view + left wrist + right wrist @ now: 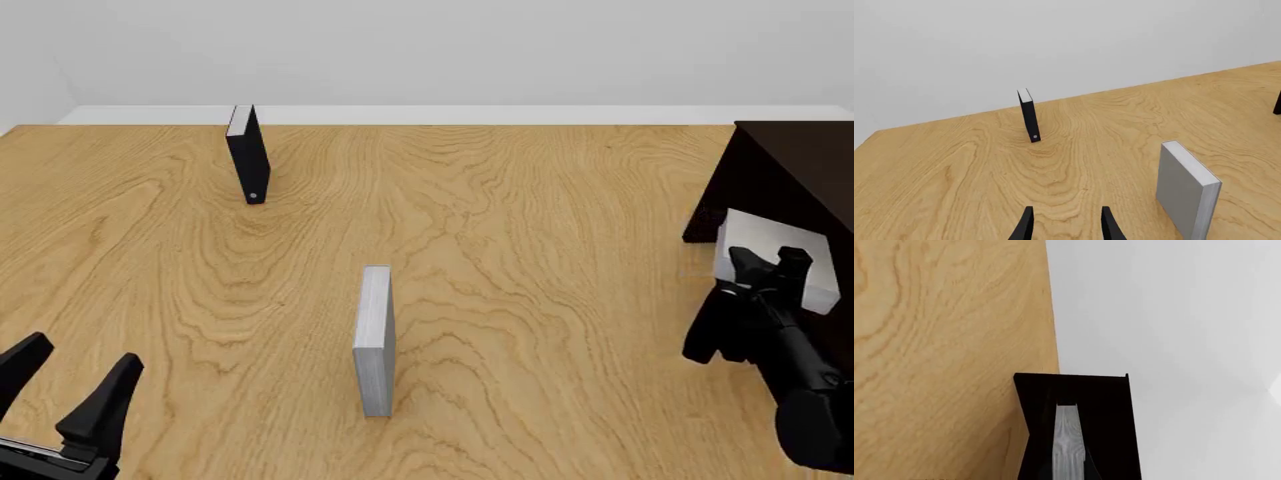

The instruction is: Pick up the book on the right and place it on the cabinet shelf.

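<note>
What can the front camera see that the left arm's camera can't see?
Only the front view shows more than a sliver of the dark cabinet, the right gripper shut on the light grey book beside it, and the whole left gripper, standing open.

Only the left wrist view shows the middle grey book's broad cover; the front view shows that book edge-on.

Both show the wooden table, the black book standing far off, and the grey book in the middle.

wooden table (534, 250), black book (248, 155), grey book (375, 340), cabinet (787, 170)
</note>
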`<state>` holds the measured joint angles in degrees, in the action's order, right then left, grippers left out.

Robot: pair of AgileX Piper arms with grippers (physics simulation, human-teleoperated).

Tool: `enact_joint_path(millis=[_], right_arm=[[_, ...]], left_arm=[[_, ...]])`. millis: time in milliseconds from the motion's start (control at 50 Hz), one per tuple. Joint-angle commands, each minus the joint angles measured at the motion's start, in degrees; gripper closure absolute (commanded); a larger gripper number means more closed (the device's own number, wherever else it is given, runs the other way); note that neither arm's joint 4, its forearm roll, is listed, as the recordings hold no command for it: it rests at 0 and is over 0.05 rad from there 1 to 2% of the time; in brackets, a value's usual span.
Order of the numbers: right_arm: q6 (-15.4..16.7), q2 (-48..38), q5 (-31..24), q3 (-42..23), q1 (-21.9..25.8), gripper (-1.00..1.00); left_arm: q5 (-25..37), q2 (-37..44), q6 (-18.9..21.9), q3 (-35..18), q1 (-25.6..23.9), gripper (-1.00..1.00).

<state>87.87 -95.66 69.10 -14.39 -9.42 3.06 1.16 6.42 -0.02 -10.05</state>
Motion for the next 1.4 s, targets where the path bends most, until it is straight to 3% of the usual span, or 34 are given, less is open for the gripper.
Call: enact_joint_path(millis=[20,860,1400], right_arm=[[-1.04,-0.49,0.78,-1.32,-1.43,1.00],[-1.01,-5.06,0.80,-4.95,-5.27,1.00],[-3.60,-8.99,0.80,-4.67,-5.34,1.00]], left_arm=[[-0.17,0.15,-0.02,0.00,-0.04,-1.00],[-0.56,0.82,0.27,0.00,-0.11,-1.00],[0.03,0.44,-0.03,0.01,0.32,-1.00]])
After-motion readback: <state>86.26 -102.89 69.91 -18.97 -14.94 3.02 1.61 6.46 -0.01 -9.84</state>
